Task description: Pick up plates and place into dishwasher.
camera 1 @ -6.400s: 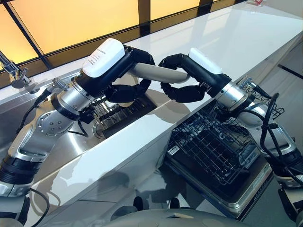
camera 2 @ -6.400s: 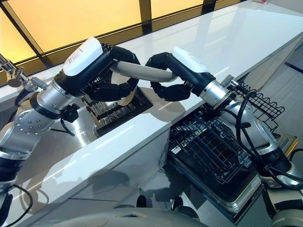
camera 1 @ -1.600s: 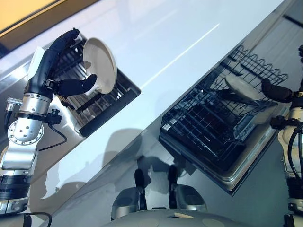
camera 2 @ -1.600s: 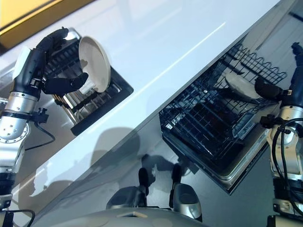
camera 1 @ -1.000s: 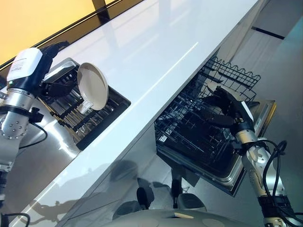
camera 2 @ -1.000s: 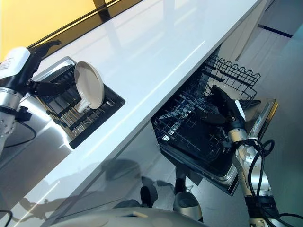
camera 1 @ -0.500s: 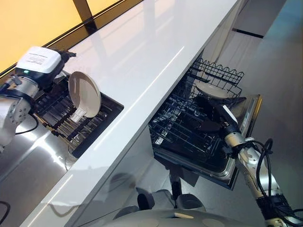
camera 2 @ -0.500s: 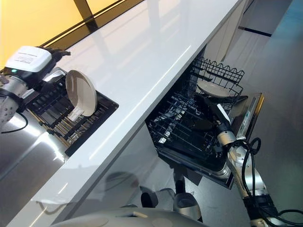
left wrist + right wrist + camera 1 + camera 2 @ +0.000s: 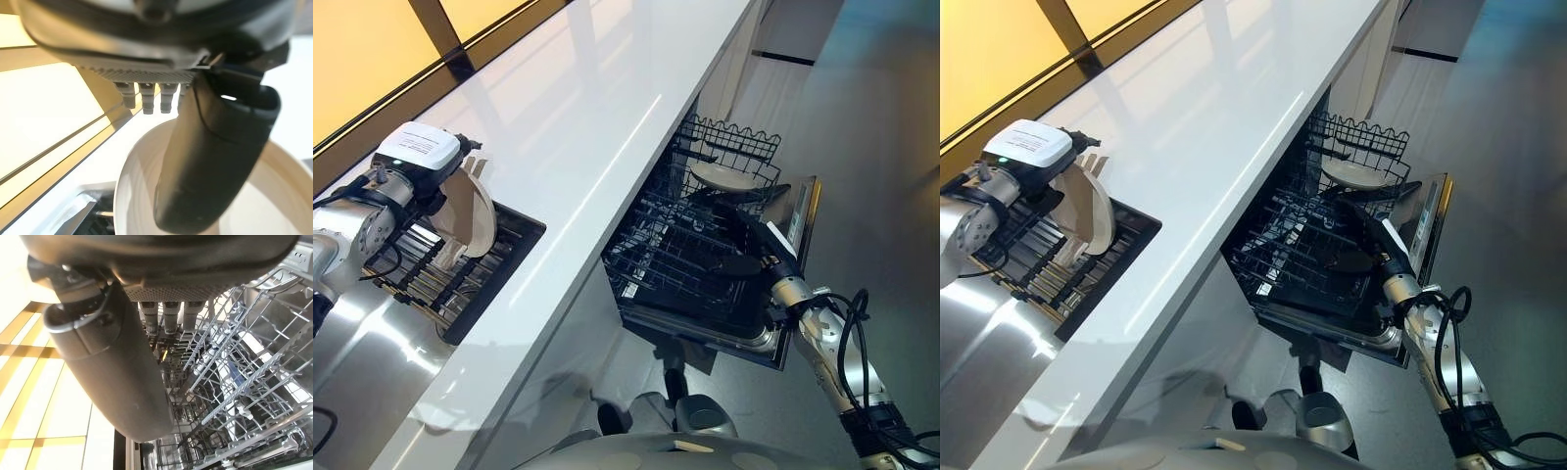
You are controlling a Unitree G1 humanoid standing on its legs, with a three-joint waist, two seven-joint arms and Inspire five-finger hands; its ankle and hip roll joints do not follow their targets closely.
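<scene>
My left hand [image 9: 419,157] is open at a cream plate [image 9: 476,211], standing upright in the dish rack [image 9: 460,279] in the sink. In the left wrist view its thumb [image 9: 215,161] lies across the plate [image 9: 288,196]. A second cream plate [image 9: 729,176] rests at the far end of the dishwasher's pulled-out wire basket [image 9: 656,264]. My right hand [image 9: 749,240] hovers over that basket with straight fingers and holds nothing. In its wrist view the thumb [image 9: 112,367] hangs above the basket's wires [image 9: 244,382].
A long white counter [image 9: 587,127] runs between the sink and the dishwasher. The dishwasher door [image 9: 803,235] lies open beneath the basket, beside grey floor [image 9: 871,147]. Steel sink surface [image 9: 352,362] lies left of the dish rack.
The camera has swung, shifting the whole picture. My left hand has moved down to the plate in the dish rack. My right hand, open, has moved down to the basket.
</scene>
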